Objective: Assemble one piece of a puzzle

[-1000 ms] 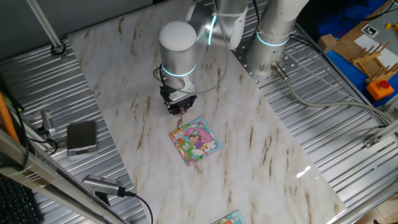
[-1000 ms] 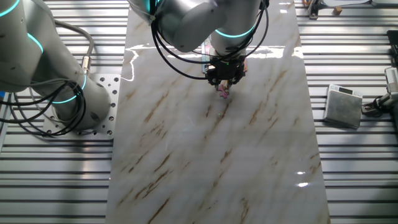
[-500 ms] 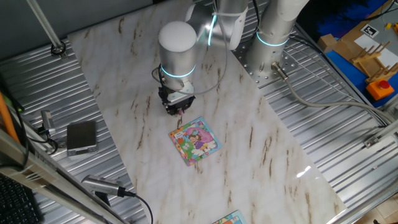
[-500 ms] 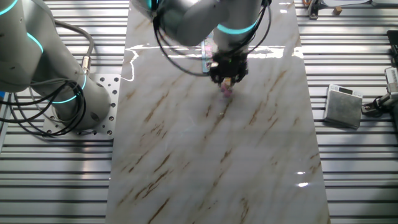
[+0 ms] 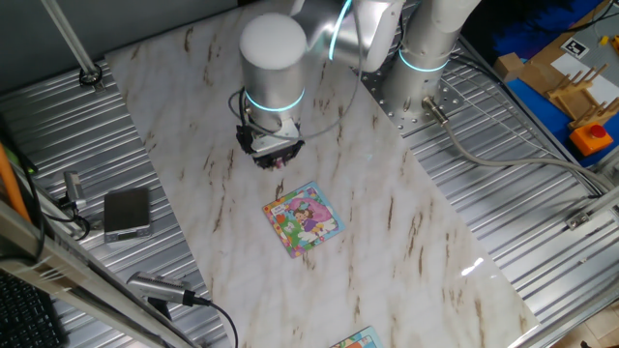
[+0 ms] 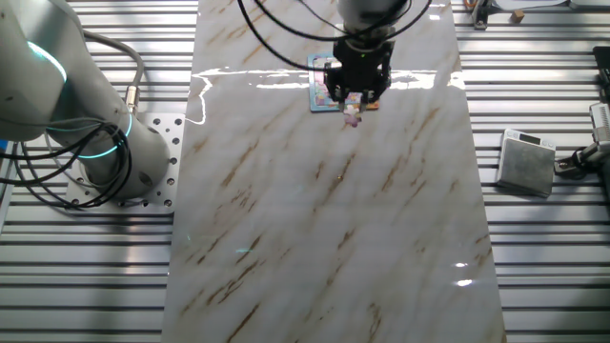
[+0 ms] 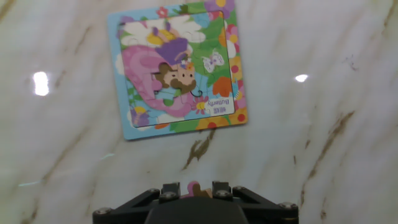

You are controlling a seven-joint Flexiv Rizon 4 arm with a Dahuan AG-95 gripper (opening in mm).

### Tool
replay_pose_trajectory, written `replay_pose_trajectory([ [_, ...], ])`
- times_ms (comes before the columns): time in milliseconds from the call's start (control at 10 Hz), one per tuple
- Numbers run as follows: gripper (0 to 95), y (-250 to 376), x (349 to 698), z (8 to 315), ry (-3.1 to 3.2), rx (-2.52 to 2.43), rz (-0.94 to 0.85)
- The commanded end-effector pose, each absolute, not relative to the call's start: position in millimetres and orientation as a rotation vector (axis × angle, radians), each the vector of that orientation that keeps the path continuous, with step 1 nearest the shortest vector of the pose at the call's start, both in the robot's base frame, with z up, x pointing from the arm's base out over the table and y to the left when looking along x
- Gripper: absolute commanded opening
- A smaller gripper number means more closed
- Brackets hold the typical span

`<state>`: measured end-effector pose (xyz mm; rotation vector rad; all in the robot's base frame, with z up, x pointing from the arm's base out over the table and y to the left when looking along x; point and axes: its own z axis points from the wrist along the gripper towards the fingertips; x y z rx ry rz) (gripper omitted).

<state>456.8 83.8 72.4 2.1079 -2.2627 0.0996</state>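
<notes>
Presently the step in hand appears to be the carry: the gripper (image 5: 278, 160) hangs above the marble table (image 5: 406, 222) with the piece (image 6: 353, 117) pinched between its fingertips, clear of the surface. In the hand view a sliver of pink shows between the two pads at the bottom edge, so the fingers are judged closed on the piece rather than empty. The puzzle (image 7: 179, 67) lies flat on the table, just ahead of the fingers in the hand view and near but apart from the gripper in one fixed view, partly hidden behind it in the other.

The next move, as judged, calls for travel over the board, alignment of the piece's outline with the vacant slot, and a level descent; a pale notch in the pink figure near the board's middle looks like the gap, though this cannot be confirmed.

Materials: the table is polished white stone with brown veining and throws glare spots. The puzzle is a thin square card board, printed in pink, green, yellow and blue, with a raised frame. The piece is tiny, irregular and pink-purple. Ribbed metal decking (image 5: 542, 222) surrounds the slab
</notes>
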Motion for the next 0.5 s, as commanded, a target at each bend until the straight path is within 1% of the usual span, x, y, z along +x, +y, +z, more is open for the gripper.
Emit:
replay_pose_trajectory([
  [100,0.0,83.7,455.4,77.3,-2.261,2.099,0.089],
  [500,0.0,83.7,455.4,77.1,-2.261,2.1,0.087],
])
